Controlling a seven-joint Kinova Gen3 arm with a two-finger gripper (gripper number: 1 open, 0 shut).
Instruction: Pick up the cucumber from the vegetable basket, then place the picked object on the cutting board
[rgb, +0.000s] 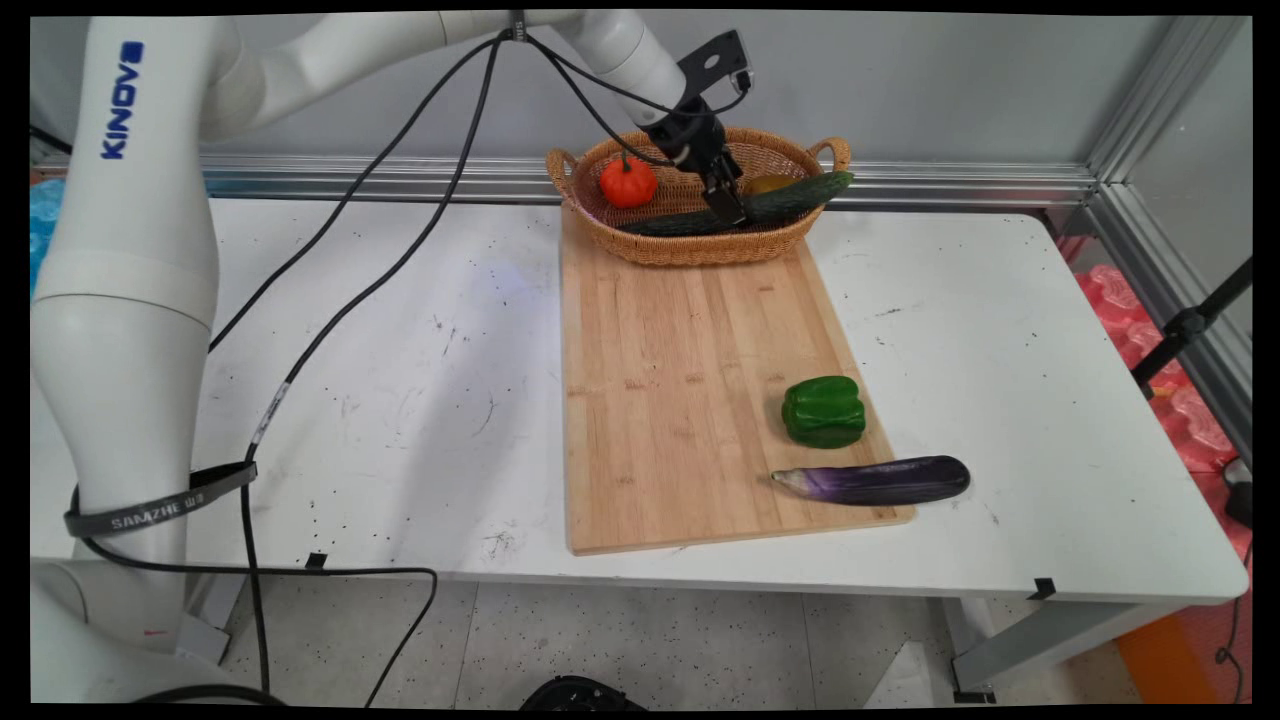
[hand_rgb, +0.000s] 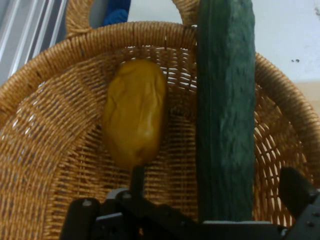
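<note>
My gripper (rgb: 728, 205) reaches down into a wicker basket (rgb: 690, 248) at the far end of a wooden cutting board (rgb: 680, 400). It stands open astride a long dark green cucumber (hand_rgb: 225, 120), which lies between the two fingers with a gap on each side. One end of the cucumber (rgb: 790, 200) rests on the basket's right rim. Beside it in the basket (hand_rgb: 45, 150) lies a yellow-brown potato (hand_rgb: 135, 112), just beyond the left finger's tip. A small orange-red pumpkin (rgb: 628, 183) sits in the basket's left part.
A green bell pepper (rgb: 823, 411) sits on the board's near right part. A purple eggplant (rgb: 875, 480) lies across the board's near right corner, partly on the table. Black cables (rgb: 400, 260) hang from the arm over the table's left half.
</note>
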